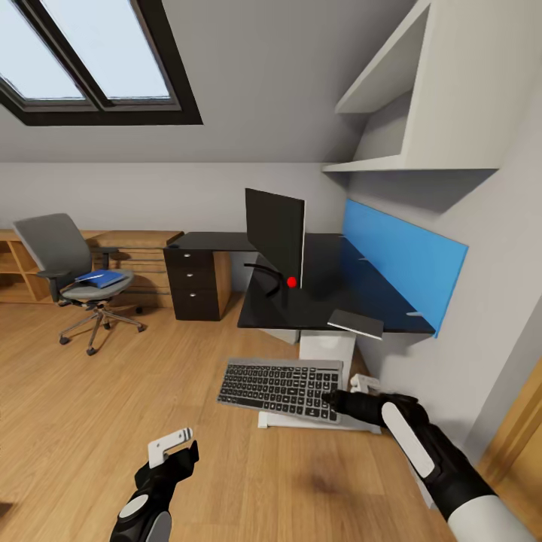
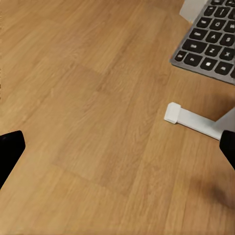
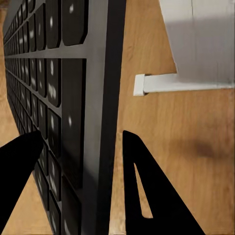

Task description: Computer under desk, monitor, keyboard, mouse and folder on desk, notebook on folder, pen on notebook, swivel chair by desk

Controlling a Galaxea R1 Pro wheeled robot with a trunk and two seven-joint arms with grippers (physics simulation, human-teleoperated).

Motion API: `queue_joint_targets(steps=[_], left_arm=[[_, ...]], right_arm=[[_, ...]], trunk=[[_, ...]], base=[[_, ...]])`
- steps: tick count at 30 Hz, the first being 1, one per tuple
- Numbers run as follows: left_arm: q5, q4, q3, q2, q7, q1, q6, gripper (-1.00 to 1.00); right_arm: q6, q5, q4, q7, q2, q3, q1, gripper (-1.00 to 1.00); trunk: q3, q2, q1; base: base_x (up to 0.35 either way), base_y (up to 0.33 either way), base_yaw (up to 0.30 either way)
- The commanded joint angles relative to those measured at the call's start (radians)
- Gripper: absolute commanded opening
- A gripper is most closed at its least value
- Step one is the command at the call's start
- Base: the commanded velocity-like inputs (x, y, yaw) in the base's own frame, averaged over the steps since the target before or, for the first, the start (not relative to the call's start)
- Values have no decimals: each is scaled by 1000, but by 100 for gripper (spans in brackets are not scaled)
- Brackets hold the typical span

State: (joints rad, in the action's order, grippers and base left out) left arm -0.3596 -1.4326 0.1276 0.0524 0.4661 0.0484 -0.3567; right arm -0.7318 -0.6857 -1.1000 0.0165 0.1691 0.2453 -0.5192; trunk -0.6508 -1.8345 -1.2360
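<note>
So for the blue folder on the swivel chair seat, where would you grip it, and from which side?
The folder lies flat on the seat of the swivel chair, too thin for a top-down pinch. Probably best to pinch its front edge with one finger above and one below, coming in from the open front of the seat, since the backrest and the armrests close off the other sides.
</note>
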Motion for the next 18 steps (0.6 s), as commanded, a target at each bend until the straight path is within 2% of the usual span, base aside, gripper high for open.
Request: queue_joint_targets(steps=[1, 3, 7, 10, 18], left_arm=[[-9, -2, 1, 0, 8, 1, -2, 100], [-9, -4, 1, 0, 8, 1, -2, 100], [-9, -5, 1, 0, 9, 1, 21, 100], [-9, -5, 1, 0, 9, 1, 52, 100], [-8, -5, 3, 1, 9, 0, 65, 100]], right_arm=[[11, 0, 7, 2, 0, 4, -1, -100], [28, 18, 19, 3, -13, 4, -1, -100], [36, 26, 24, 3, -26, 3, -1, -100], [37, 27, 24, 3, -29, 3, -1, -100], [38, 33, 25, 2, -29, 4, -1, -100]], trunk=[[-1, -1, 0], [-1, -1, 0], [-1, -1, 0], [-1, -1, 0], [-1, -1, 0]], base=[[-21, 116, 0], [-82, 211, 0], [-126, 279, 0], [-139, 299, 0], [-128, 309, 0]])
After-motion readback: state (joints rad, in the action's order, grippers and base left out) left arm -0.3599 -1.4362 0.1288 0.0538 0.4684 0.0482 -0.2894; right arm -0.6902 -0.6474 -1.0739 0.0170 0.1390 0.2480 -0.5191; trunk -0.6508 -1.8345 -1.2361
